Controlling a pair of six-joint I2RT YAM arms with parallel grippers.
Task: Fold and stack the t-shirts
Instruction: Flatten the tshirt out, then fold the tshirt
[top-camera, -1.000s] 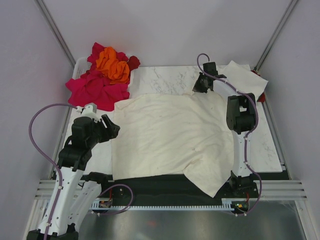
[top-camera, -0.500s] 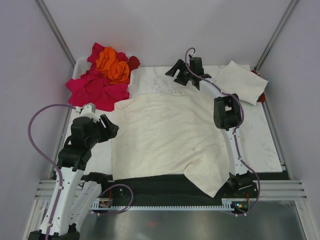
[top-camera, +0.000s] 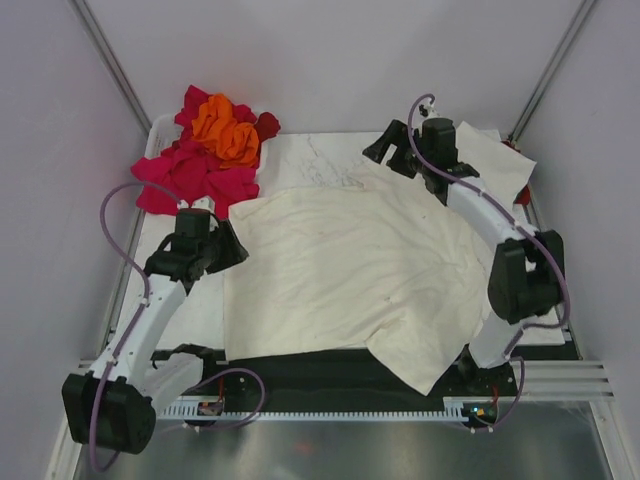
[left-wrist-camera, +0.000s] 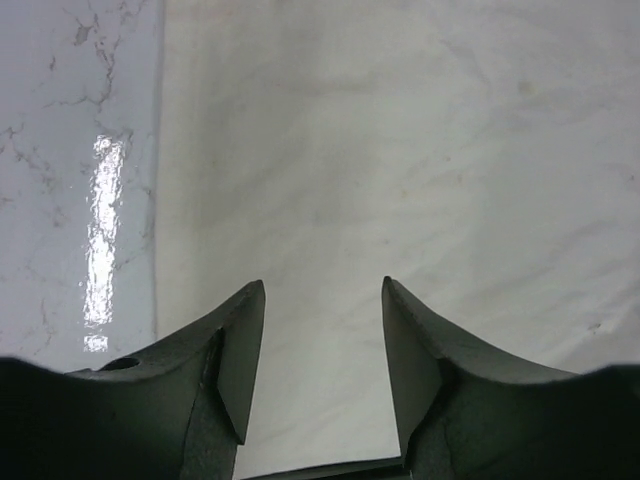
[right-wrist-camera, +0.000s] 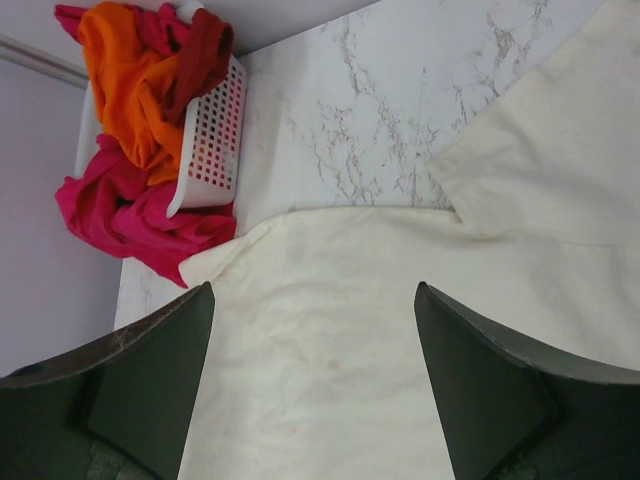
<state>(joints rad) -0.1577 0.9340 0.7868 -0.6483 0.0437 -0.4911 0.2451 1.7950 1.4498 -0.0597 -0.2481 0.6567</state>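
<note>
Cream t-shirt (top-camera: 330, 270) lay spread, unfolded, the coloured t-shirts (top-camera: 215, 140) heaped; left gripper (left-wrist-camera: 322, 300) and right gripper (right-wrist-camera: 312, 295) gaped empty.

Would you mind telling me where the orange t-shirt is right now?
In the top view, the orange t-shirt lies at the far left corner of the table, on top of the magenta-pink tees spilling from the white basket.
</note>
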